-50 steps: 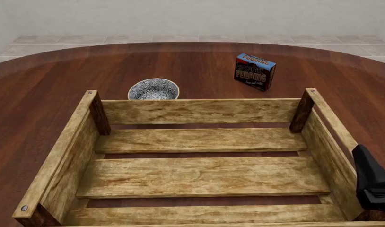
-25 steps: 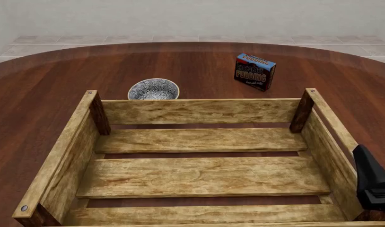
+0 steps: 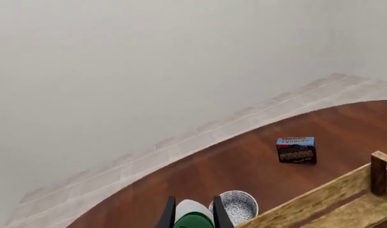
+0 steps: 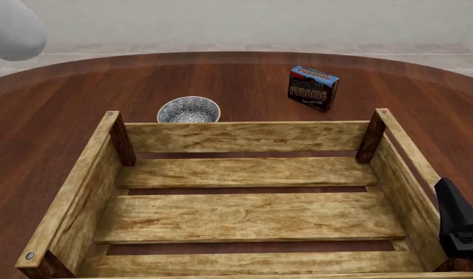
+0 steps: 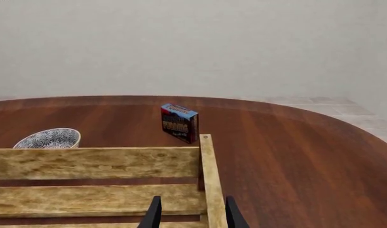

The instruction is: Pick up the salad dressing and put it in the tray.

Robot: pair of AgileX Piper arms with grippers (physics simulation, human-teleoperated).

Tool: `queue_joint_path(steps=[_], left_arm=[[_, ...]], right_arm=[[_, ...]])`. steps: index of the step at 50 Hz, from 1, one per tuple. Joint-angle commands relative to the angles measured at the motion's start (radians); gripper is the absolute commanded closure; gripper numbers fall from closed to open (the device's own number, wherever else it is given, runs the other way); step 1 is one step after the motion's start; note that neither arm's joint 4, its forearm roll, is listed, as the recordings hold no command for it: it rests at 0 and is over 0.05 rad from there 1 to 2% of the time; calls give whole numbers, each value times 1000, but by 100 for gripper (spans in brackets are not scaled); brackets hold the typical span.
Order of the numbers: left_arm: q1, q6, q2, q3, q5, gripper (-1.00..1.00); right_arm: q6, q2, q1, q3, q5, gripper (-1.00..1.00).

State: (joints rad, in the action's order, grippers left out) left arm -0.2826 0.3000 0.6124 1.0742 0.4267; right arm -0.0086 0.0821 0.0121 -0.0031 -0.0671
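The salad dressing (image 3: pixel 192 209), a white bottle with a green cap, sits between the fingers of my left gripper (image 3: pixel 193 219), which is shut on it and held high above the table, left of the tray (image 3: pixel 320 199). In the front view a blurred white shape (image 4: pixel 13 30) fills the top left corner; it is the bottle. The tray (image 4: pixel 244 136) is a big light-wood slatted crate with nothing inside. My right gripper (image 5: pixel 193 216) is open above the tray's right wall (image 5: pixel 209 180); its dark body (image 4: pixel 457 226) shows at the front right.
A patterned bowl (image 4: pixel 188 110) stands just behind the tray's far wall, left of centre. A blue-and-black pudding box (image 4: pixel 312 88) stands upright farther back on the right. The round wooden table (image 4: pixel 58 104) ends at a tiled floor and a pale wall.
A blurred white shape has come into the front view's top left corner. The right arm, bowl, box and tray stay where they were.
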Motion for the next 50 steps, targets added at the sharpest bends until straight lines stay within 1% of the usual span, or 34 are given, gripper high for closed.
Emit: queue_joint_path(steps=[1, 4, 5, 6, 7, 10, 12, 14, 18, 22, 24, 27, 36, 41, 43, 50], left_arm=[[-144, 45, 66, -14, -76, 100], [-166, 27, 92, -9, -82, 100], [-189, 27, 112, -14, -95, 100], [-189, 27, 112, -14, -95, 100], [-196, 11, 131, -9, -97, 100], [-204, 17, 142, -11, -111, 100], [-224, 20, 153, -11, -121, 100], [-228, 5, 172, -2, -115, 100], [-239, 6, 193, -7, -127, 100], [-260, -25, 242, 0, -123, 100], [-251, -11, 247, -17, -145, 100], [-259, -23, 268, -29, -153, 100], [-284, -19, 322, -50, -184, 100], [-315, -10, 349, -57, -195, 100], [-317, -13, 356, -57, -195, 100], [-364, -17, 393, -71, -206, 100]], right_arm=[[4, -8, 5, 1, 6, -100], [1, -9, 1, 1, 6, -100], [0, -11, -1, 1, 7, -100], [0, -11, -1, 1, 7, -100], [0, -14, -2, 0, 10, -100], [-2, -18, -3, 1, 14, -100], [-3, -18, -3, 0, 16, -100], [-4, -19, -2, 0, 17, -100], [-5, -11, -1, 1, 10, -100], [-8, -14, -3, 2, 11, -100], [-7, -17, 0, 1, 15, -100], [-4, -13, 5, 1, 12, -100], [-2, -9, 5, 1, 9, -100], [-1, -13, 4, 0, 13, -100], [-1, -16, 5, 0, 15, -100], [1, -22, 8, 0, 20, -100]])
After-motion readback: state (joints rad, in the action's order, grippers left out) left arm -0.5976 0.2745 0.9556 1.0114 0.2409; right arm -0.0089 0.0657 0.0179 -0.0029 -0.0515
